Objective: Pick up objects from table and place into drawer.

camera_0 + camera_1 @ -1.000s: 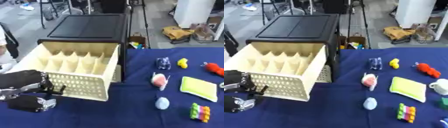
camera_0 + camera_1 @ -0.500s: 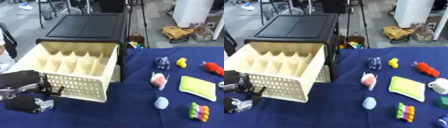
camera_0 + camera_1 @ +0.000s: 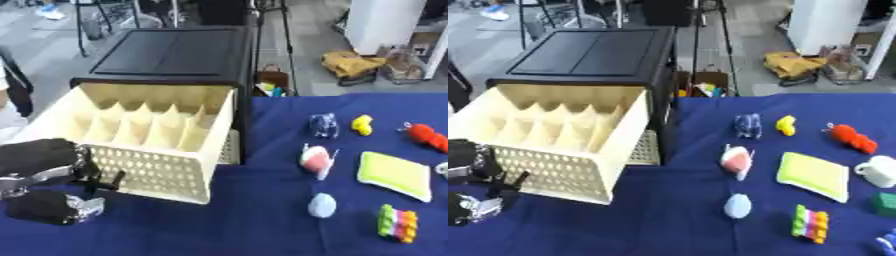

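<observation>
One black cabinet (image 3: 175, 55) with one cream divided drawer (image 3: 149, 140) pulled open. On the blue-clothed surface (image 3: 675, 220) lie about ten small objects, among them one yellow-green flat pad (image 3: 814, 175), one white mug (image 3: 878, 171) and one red toy (image 3: 852, 138).

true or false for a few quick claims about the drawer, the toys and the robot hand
1. The drawer is pulled open. True.
2. The yellow-green pad lies inside the drawer. False: it lies on the blue cloth.
3. The left hand is at the drawer's front, lower left. True.
4. The red toy is held by a hand. False: it lies alone on the cloth.
5. The drawer has dividers. True.
</observation>
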Motion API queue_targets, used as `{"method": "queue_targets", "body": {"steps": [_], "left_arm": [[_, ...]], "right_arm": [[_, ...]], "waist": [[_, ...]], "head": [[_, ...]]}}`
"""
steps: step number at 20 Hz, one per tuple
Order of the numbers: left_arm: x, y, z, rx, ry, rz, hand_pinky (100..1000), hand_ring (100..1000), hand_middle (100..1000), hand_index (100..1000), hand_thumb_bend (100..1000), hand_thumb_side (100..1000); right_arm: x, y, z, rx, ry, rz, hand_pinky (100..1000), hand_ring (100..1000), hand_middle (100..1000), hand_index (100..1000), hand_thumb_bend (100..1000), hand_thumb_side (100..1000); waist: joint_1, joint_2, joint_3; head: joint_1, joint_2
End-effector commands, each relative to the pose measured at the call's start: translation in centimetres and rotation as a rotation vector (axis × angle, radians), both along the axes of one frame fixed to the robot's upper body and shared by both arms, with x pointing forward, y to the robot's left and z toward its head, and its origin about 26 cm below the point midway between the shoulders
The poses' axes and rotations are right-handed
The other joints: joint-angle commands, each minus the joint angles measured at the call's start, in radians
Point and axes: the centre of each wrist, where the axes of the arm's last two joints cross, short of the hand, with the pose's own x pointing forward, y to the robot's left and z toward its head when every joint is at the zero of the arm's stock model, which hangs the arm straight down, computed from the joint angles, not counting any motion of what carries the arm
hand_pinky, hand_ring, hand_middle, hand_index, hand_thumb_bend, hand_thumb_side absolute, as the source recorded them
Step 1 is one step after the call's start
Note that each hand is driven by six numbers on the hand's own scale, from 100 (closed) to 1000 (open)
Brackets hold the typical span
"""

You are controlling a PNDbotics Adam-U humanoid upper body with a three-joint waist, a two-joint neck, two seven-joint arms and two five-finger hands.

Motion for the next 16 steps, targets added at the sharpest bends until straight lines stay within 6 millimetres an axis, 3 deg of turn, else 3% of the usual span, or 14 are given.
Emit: {"method": "queue_targets", "body": {"steps": [1,3,6,7,8,10,14,16], "left_arm": [[-0.12,0.35,0.76,-0.011,-0.016,0.003,586,789,794,984,158,1000],[-0.12,0.33,0.69,-0.032,-0.002,0.001,686,842,826,1000,202,1000],[-0.12,0.37,0.76,-0.051,0.011,-0.001,686,842,826,1000,202,1000],[-0.12,0.38,0.76,-0.056,0.014,-0.001,751,866,842,1000,232,1000],[-0.12,0.39,0.74,-0.062,0.018,0.0,748,864,839,999,230,1000],[-0.13,0.41,0.71,-0.066,0.025,0.001,717,843,825,986,225,1000],[-0.13,0.46,0.76,-0.049,0.034,0.017,510,707,715,992,228,1000],[-0.12,0.49,0.9,-0.037,0.032,0.029,452,653,677,981,234,1000]], "right_arm": [[-0.59,-0.09,0.86,-0.003,-0.044,-0.021,580,647,614,673,100,1000],[-0.59,-0.08,0.87,-0.002,-0.045,-0.021,580,646,614,672,100,1000],[-0.59,-0.08,0.87,-0.002,-0.046,-0.021,580,646,614,672,100,1000],[-0.58,-0.08,0.87,-0.002,-0.046,-0.021,580,647,614,672,100,1000],[-0.58,-0.08,0.86,-0.001,-0.046,-0.021,580,647,614,672,100,1000],[-0.58,-0.08,0.86,0.0,-0.047,-0.021,580,647,614,672,100,1000],[-0.58,-0.07,0.86,0.001,-0.05,-0.021,580,647,613,671,100,1000],[-0.58,-0.06,0.9,0.001,-0.053,-0.021,580,647,613,671,100,1000]], "waist": [[-0.002,-0.009,-0.001],[-0.002,-0.009,-0.002],[-0.002,-0.009,-0.002],[-0.002,-0.009,-0.002],[-0.002,-0.008,-0.003],[-0.003,-0.008,-0.003],[-0.002,-0.007,-0.004],[-0.002,-0.007,-0.004]], "head": [[-0.002,-0.003],[-0.002,-0.004],[-0.003,-0.005],[-0.003,-0.006],[-0.004,-0.006],[-0.003,-0.006],[-0.003,-0.005],[-0.003,-0.005]]}}
